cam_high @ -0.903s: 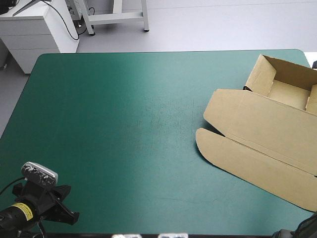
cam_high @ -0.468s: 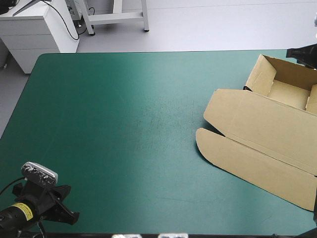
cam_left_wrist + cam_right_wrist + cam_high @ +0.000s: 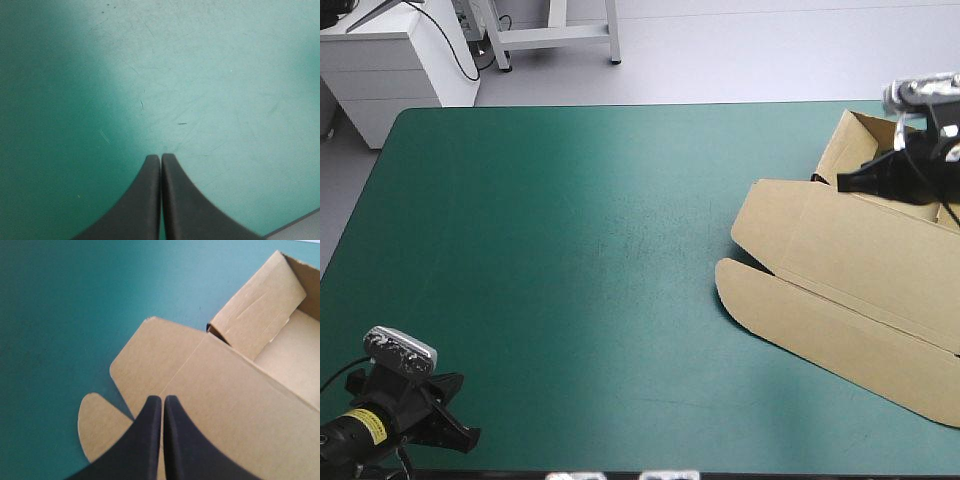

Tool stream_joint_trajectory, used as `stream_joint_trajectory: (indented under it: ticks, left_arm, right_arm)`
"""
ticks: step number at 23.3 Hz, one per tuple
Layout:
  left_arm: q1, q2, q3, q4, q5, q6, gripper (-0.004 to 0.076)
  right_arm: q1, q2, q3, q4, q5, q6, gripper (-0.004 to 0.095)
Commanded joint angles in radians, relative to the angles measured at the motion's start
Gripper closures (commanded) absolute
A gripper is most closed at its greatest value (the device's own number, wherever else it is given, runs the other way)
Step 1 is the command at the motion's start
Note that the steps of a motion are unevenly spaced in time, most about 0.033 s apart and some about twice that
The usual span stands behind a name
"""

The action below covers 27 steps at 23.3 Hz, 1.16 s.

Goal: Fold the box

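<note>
The big table with the teal-green cover [image 3: 570, 250] fills most of what you see, and most of it is bare. The brown cardboard box [image 3: 840, 250] sits on the right side of the table, toward the far corner, well apart from your left arm.

The box's open tray part [image 3: 295, 355] has walls standing up around a floor. The wide flat lid [image 3: 240, 405] lies open on the cover, on the near side of the tray. A long flap with a rounded end [image 3: 790, 315] lies flat along the lid's front edge.

I think you are far along. The tray looks made, and what may be left is pressing the walls firm and bending the flap.

Your black right gripper [image 3: 842, 183] hangs over the box, about where the lid meets the tray. Its two fingers are pressed together into one point, and they hold nothing. Your black left gripper [image 3: 470, 436] is at the near left corner, over bare cover. Its fingers are pressed together too, with nothing between them.

Some things you cannot see well. The right end of the box runs out of the high view. The right arm covers part of the tray. The right gripper does not touch the board but floats well above it. You also cannot tell if every wall is tucked in.
</note>
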Motion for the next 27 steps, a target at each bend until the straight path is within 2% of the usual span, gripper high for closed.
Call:
stream_joint_trajectory:
  ticks: [1,4,6,9,11,17,27]
  left_arm:
    - [0.0,0.008,-0.023,-0.02,-0.072,-0.012,0.0732]
    - [0.0,0.008,-0.023,-0.02,-0.089,-0.012,0.0732]
    - [0.0,0.008,-0.023,-0.02,-0.091,-0.008,0.0732]
    - [0.0,0.008,-0.023,-0.032,-0.091,-0.008,0.0732]
    - [0.0,0.008,-0.023,-0.055,-0.091,-0.008,0.0732]
    - [0.0,0.008,-0.009,-0.062,-0.085,-0.008,0.0732]
    - [0.0,0.008,0.055,-0.111,-0.085,-0.003,0.0732]
  right_arm:
    - [0.026,-0.152,0.141,-0.005,-0.103,-0.029,0.0908]
    - [0.035,-0.328,0.387,-0.005,-0.226,-0.045,0.0908]
    - [0.035,-0.445,0.531,-0.005,-0.261,-0.052,0.0908]
    - [0.035,-0.588,0.681,-0.005,-0.274,-0.06,0.0909]
    - [0.035,-0.692,0.778,-0.005,-0.242,-0.06,0.0909]
    - [0.035,-0.818,0.87,-0.005,-0.145,-0.06,0.0909]
    - [0.035,-0.949,1.011,0.01,-0.16,-0.092,0.0909]
